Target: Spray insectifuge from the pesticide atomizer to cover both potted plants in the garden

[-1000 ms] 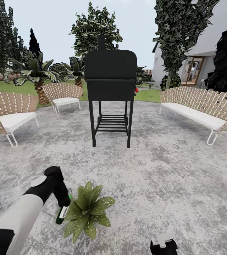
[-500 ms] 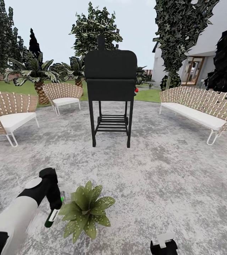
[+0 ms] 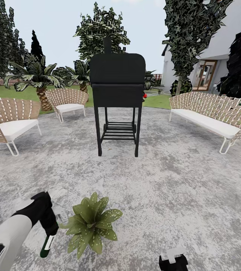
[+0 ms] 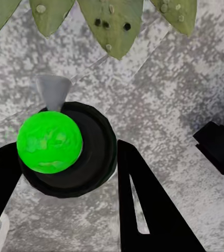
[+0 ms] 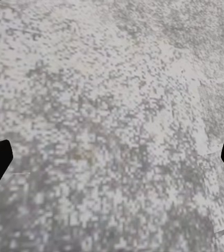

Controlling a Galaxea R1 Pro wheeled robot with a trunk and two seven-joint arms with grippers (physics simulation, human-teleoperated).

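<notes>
My left gripper [image 3: 48, 229] is shut on the pesticide atomizer [image 3: 46, 244], a dark slim bottle hanging low over the grey patio just left of a potted plant [image 3: 92, 223]. In the left wrist view the atomizer [image 4: 64, 149] shows end-on as a black round body with a bright green cap and a grey nozzle, held between the two black fingers [image 4: 140, 199]. The nozzle faces broad green leaves [image 4: 112, 21] that carry small whitish and dark specks. My right gripper [image 3: 173, 259] is at the bottom of the head view, and its fingers stand wide open over bare paving [image 5: 112, 157].
A tall black grill [image 3: 117, 94] stands mid-patio ahead. Wicker chairs [image 3: 7, 120] [image 3: 67, 99] sit on the left and a long wicker bench [image 3: 214, 113] on the right. Palms, trees, lawn and a house lie beyond.
My left arm has drawn back and to the left with the atomizer, away from the plant's leaves and lower in the head view. The right gripper has not moved.
</notes>
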